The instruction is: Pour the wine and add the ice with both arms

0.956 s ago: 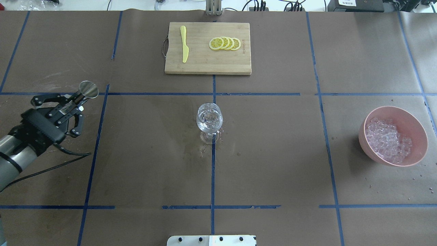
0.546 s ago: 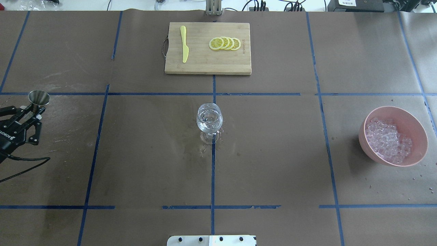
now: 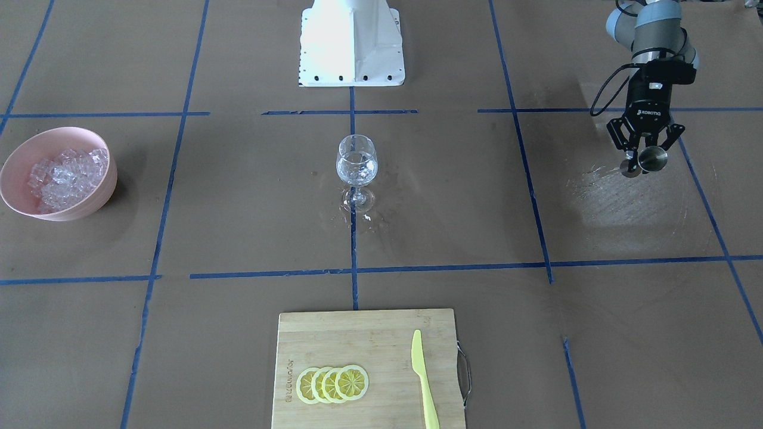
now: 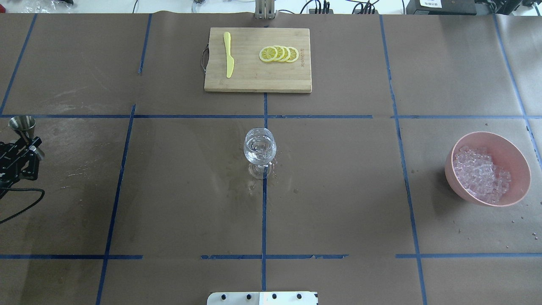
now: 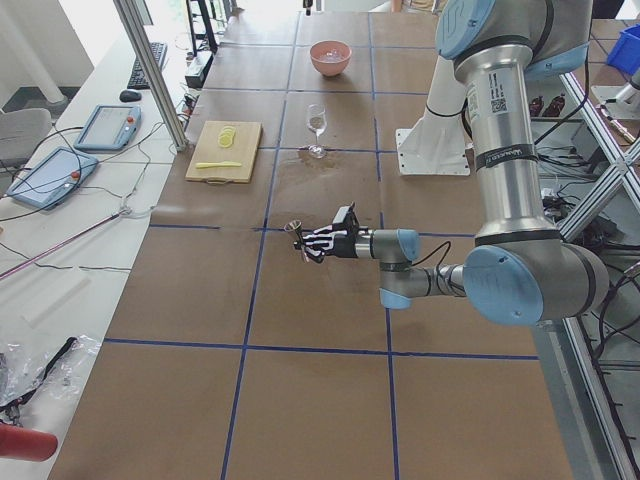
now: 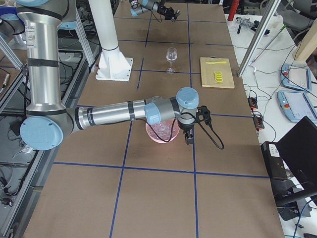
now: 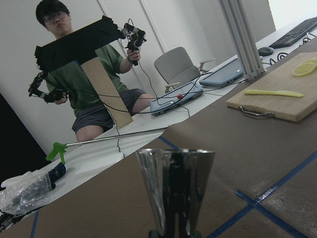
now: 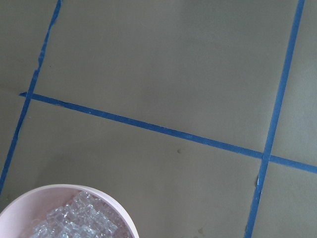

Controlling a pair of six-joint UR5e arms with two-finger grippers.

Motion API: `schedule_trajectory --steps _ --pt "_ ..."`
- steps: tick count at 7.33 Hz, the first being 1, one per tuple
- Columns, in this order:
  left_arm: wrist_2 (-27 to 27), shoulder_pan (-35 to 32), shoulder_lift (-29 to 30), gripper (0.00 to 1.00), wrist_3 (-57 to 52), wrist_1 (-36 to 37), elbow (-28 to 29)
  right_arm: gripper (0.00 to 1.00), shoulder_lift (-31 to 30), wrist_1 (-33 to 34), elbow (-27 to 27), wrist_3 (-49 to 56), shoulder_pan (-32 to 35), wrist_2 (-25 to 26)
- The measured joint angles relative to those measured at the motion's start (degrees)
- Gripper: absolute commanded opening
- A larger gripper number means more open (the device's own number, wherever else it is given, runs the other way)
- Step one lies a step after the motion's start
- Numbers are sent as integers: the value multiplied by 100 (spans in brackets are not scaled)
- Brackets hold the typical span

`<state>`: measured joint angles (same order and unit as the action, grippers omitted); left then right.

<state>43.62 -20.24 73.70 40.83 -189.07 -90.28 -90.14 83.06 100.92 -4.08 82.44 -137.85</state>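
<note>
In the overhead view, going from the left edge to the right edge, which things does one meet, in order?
Jigger → knife → glass → bowl. The board and the lemon slices overlap the others, so they are left out.

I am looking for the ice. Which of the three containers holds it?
The pink bowl holds the ice. The wine glass shows only clear liquid, and the small metal cup is held by the left arm.
</note>
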Motion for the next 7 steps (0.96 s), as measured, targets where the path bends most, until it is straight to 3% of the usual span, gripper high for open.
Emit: schedule_trajectory --steps 2,5,7 --pt "-184 185 10 0 493 18 48 100 4 0 0 3 0 3" --pt "-1330 643 39 0 578 -61 109 100 -2 0 6 -4 0 2" --pt "-1801 1123 80 0 662 -88 177 100 -3 0 2 -5 0 -4"
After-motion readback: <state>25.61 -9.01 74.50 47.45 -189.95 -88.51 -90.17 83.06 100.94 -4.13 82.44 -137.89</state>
